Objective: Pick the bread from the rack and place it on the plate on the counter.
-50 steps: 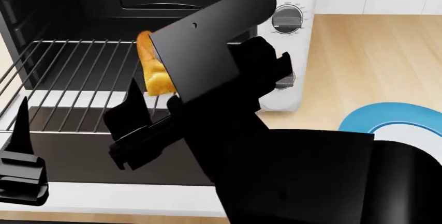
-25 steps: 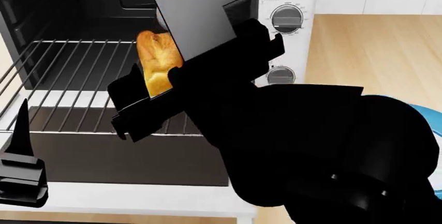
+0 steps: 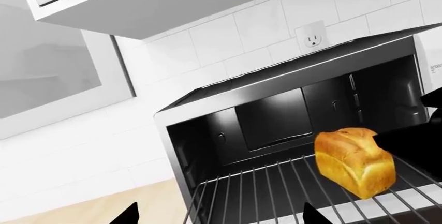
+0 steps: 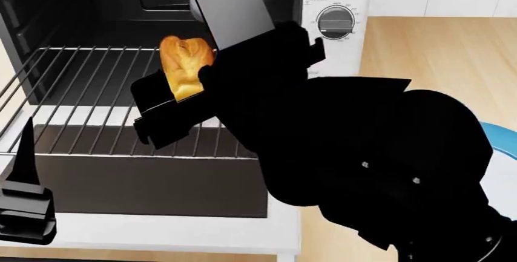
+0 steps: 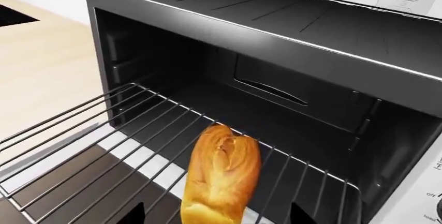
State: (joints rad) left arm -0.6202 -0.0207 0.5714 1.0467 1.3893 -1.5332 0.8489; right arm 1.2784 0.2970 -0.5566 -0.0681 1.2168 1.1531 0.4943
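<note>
Left wrist view: bread (image 3: 355,161) at right centre, resting on the rack (image 3: 276,193), so not carried. Head view: right gripper (image 4: 181,101) left of centre, fingers flanking the bread (image 4: 185,68); open, I judge. Left gripper (image 4: 24,204) idle at lower left, opening unclear. Plate (image 4: 505,153) sliver at right edge. Right wrist view: bread (image 5: 219,182) at bottom centre, on the rack (image 5: 103,146).

bread (image 4: 184,64): golden-brown, split domed top, lying on the rack | rack (image 4: 89,92): silver wires, below gripper | plate (image 4: 499,147): blue rim, mostly hidden
</note>
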